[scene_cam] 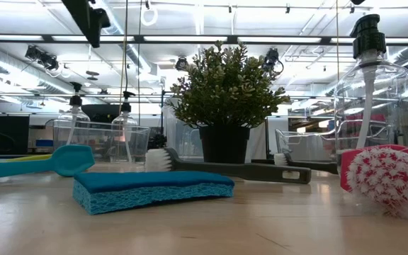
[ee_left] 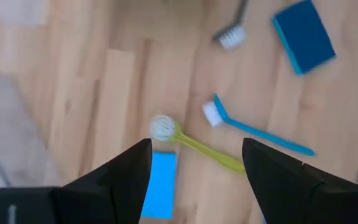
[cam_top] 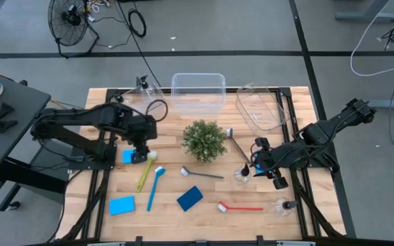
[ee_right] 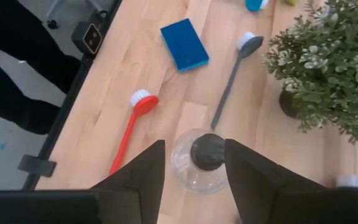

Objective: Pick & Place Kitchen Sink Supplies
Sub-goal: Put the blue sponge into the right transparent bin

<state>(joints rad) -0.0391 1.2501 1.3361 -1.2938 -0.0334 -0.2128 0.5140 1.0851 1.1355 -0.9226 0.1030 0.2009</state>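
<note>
My left gripper (cam_top: 141, 154) hangs open above the table's left part; below its fingers lie a yellow brush (ee_left: 191, 144) and a light blue sponge (ee_left: 160, 186). A blue brush (ee_left: 253, 130) lies beside them. My right gripper (ee_right: 194, 163) hangs open over a clear bottle (cam_top: 241, 176). Its fingers show on either side of the bottle's black cap (ee_right: 207, 151), above it. A dark blue sponge (cam_top: 190, 198), a red brush (cam_top: 240, 206), a grey brush (cam_top: 200, 173), another light blue sponge (cam_top: 122, 205) and a second bottle (cam_top: 282, 205) rest on the table.
A bushy green plant (cam_top: 204, 140) in a dark pot stands mid-table. Three clear bins (cam_top: 198, 92) (cam_top: 262, 106) sit at the far edge. Another dark brush (cam_top: 237, 140) lies right of the plant. A person's dark legs (ee_right: 17, 68) stand beside the table.
</note>
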